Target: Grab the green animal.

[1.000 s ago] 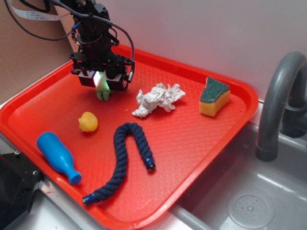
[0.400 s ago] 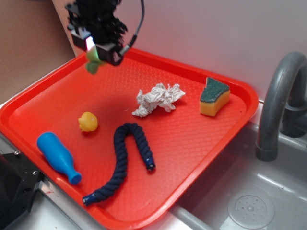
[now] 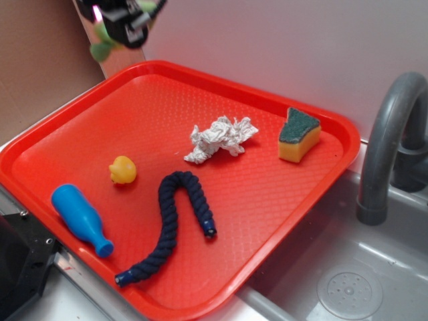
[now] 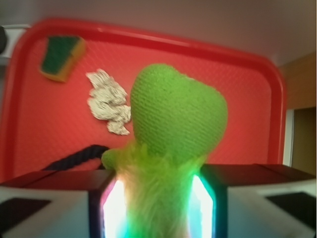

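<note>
1. Above the tray's far left corner, at the top edge of the exterior view, hung the gripper (image 3: 110, 23), clamped on the green animal (image 3: 101, 47). The toy was held clear of the tray, touching nothing below.
2. Green animal, wrist view (image 4: 173, 129): fuzzy yellow-green body pinched between two lit fingers (image 4: 115, 208), with the rounded darker green head sticking out beyond them.
3. Tray (image 3: 80, 114): red, textured plastic, resting beside a grey sink (image 3: 374, 281) on its right.
4. Duck (image 3: 122, 170): small, yellow, sat on the left half of the tray, near the front left edge.
5. Bottle (image 3: 80, 217): blue plastic, lay on its side at the tray's near left edge, neck pointing toward the front corner.
6. Rope (image 3: 175, 224): dark blue, twisted, bent in a hook shape, lay from the tray's middle down toward the front corner, just right of the duck and bottle and touching neither.
7. Paper wad (image 3: 221, 138): white, crumpled, sat near the tray's middle, toward the far edge.
8. Sponge (image 3: 298, 136): yellow with a dark green top, sat near the tray's far right corner, apart from the paper wad.
9. Faucet (image 3: 391, 144): grey, curved, stood beyond the tray's right edge above the sink.
</note>
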